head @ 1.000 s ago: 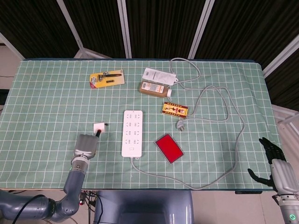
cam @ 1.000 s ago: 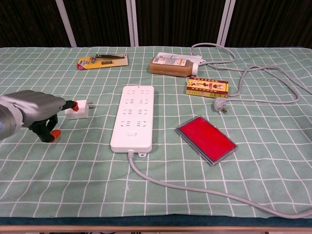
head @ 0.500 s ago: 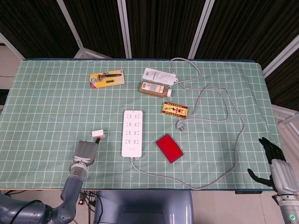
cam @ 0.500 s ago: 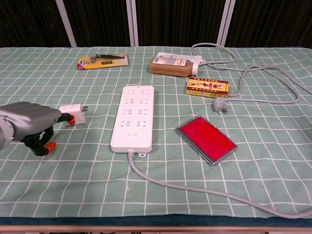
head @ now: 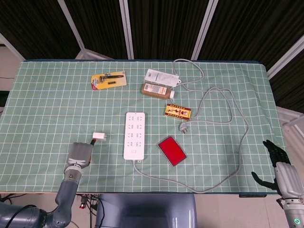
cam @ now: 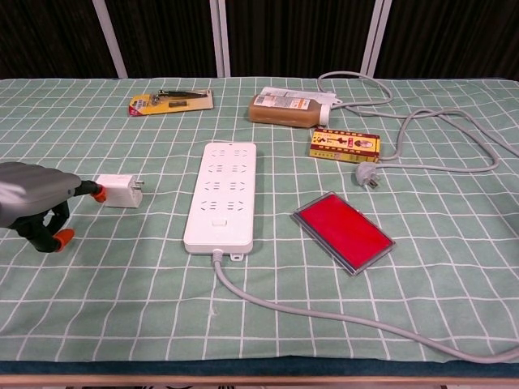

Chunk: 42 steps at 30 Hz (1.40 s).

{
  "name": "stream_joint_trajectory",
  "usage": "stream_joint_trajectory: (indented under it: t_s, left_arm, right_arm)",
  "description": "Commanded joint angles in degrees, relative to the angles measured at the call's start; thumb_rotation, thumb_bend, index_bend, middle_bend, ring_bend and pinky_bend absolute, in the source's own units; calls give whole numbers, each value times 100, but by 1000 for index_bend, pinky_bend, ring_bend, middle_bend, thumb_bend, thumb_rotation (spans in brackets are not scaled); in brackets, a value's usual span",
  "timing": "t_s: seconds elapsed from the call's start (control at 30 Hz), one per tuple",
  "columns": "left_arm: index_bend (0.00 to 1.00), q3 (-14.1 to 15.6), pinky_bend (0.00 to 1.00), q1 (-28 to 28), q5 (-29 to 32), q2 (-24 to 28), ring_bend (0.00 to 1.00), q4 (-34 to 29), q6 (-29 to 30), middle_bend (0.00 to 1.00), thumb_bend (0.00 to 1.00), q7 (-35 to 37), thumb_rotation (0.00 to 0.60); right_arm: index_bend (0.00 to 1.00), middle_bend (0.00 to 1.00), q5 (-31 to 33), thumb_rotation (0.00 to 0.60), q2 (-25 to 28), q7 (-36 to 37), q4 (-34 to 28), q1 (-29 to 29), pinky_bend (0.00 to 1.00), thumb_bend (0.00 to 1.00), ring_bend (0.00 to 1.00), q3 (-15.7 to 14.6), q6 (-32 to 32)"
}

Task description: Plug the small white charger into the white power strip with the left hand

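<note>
The charger [cam: 118, 191] looks light, rigid and smooth, likely to skid on the cloth, so it is best pinched across its flat sides, prongs free. It lies on the desk [cam: 268, 308] left of the strip [cam: 220, 195], prongs toward it. One fingertip of the left hand [cam: 32, 201] touches its rear end; the hand does not grip it.
</note>
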State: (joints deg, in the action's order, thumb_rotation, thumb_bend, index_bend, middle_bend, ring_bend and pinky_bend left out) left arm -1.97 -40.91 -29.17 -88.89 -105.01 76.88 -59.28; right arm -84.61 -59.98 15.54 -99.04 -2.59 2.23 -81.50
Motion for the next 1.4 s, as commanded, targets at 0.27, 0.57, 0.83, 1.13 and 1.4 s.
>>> stream_joint_trajectory:
  t_s: [0.27,0.57,0.83,1.13,1.4]
  left_arm:
    - [187,69,893,42,-86,147,775,-64,-35,718,489,91,600]
    - [220,97,893,162,-300,660,775,-325,74,722,490,300,600]
    - [207,13,893,106,-160,765,775,-225,-111,720,490,332,600]
    - [185,-93,893,-34,16,480,775,17,-239,719,490,255,600]
    - [184,-154,893,-127,70,331,775,125,-262,718,490,200,600]
  right_arm:
    - [0,0,7,600,3,3,-4,0,0,338,0,3,2]
    - [0,0,-7,600,-1,8,-13,5,0,338,0,-1,-9]
    - [0,0,1,600,-2,-7,-19,6,0,338,0,2,-10]
    - [0,0,19,600,9,6,-21,3,0,338,0,3,9]
    - [0,0,24,600,7,-8,-25,2,0,338,0,0,18]
